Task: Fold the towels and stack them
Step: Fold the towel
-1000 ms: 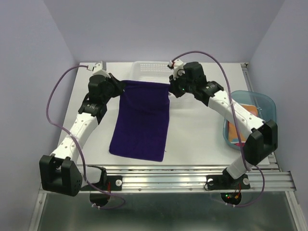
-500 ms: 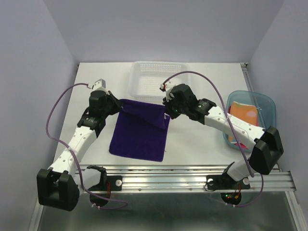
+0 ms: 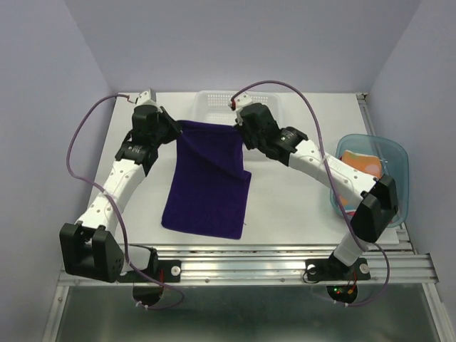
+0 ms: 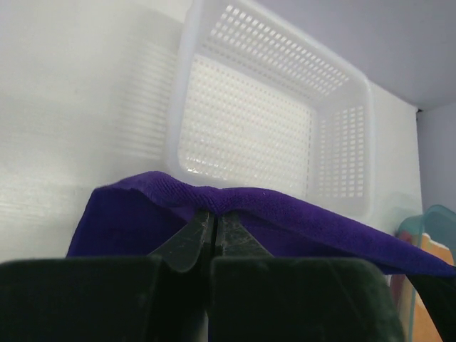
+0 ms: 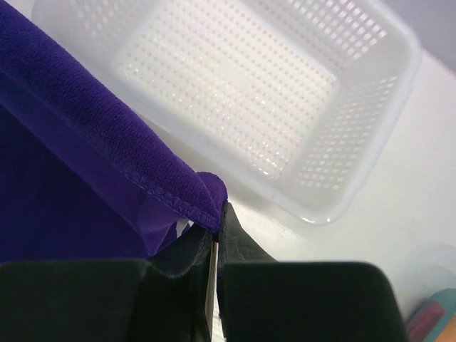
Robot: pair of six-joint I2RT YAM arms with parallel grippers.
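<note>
The dark purple towel (image 3: pixel 209 182) hangs from both grippers at its far edge, its near part lying on the table. My left gripper (image 3: pixel 179 127) is shut on the towel's far left corner (image 4: pixel 178 196). My right gripper (image 3: pixel 239 128) is shut on the far right corner (image 5: pixel 206 192). The far edge is lifted and stretched between them, just in front of the white basket (image 3: pixel 206 103). An orange towel (image 3: pixel 363 167) lies in the teal tray (image 3: pixel 388 149) at the right, with a pink one (image 3: pixel 351 208) partly hidden under the right arm.
The white perforated basket (image 4: pixel 263 121) stands at the back centre, also in the right wrist view (image 5: pixel 235 92). The teal tray sits at the table's right edge. The metal rail (image 3: pixel 249 260) runs along the near edge.
Both grippers moved back toward the basket and up with the towel's far edge, stretching it out longer than half a second ago, after first having dropped nearer.
</note>
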